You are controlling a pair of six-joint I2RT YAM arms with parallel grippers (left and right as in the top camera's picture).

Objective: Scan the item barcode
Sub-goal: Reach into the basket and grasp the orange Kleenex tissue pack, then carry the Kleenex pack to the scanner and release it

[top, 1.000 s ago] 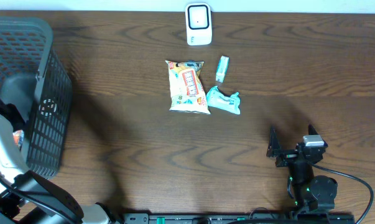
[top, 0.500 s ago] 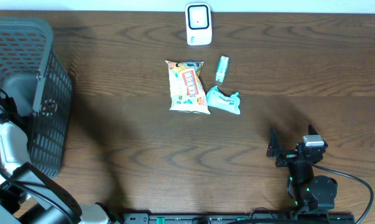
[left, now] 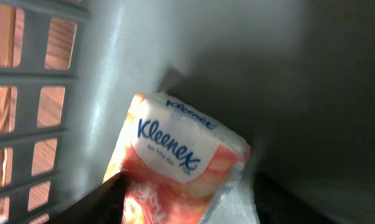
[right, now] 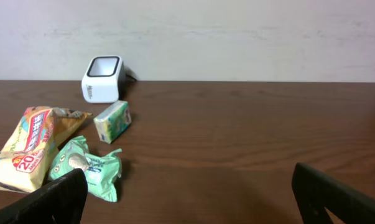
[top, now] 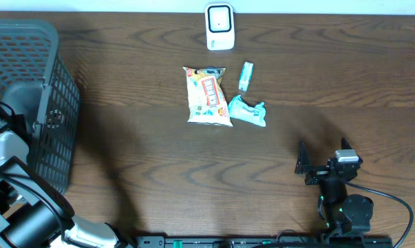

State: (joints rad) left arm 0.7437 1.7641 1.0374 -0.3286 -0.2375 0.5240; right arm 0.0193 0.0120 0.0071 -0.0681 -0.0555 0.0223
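Plastic film wraps the Kleenex pack, which lies tilted against the wall inside the grey basket at the left of the tabletop. Expect it to be light, soft and squashy, with a slick wrap that may slide, so take it across its narrow sides at mid-body with gentle pressure. Your left end effector straddles its lower end; you cannot tell whether it grips. Your right end effector stands wide apart and empty, well away from the scanner.

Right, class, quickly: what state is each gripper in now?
Left gripper: either side of the tissue pack in the basket; grip cannot be told.
Right gripper: open, holding nothing.
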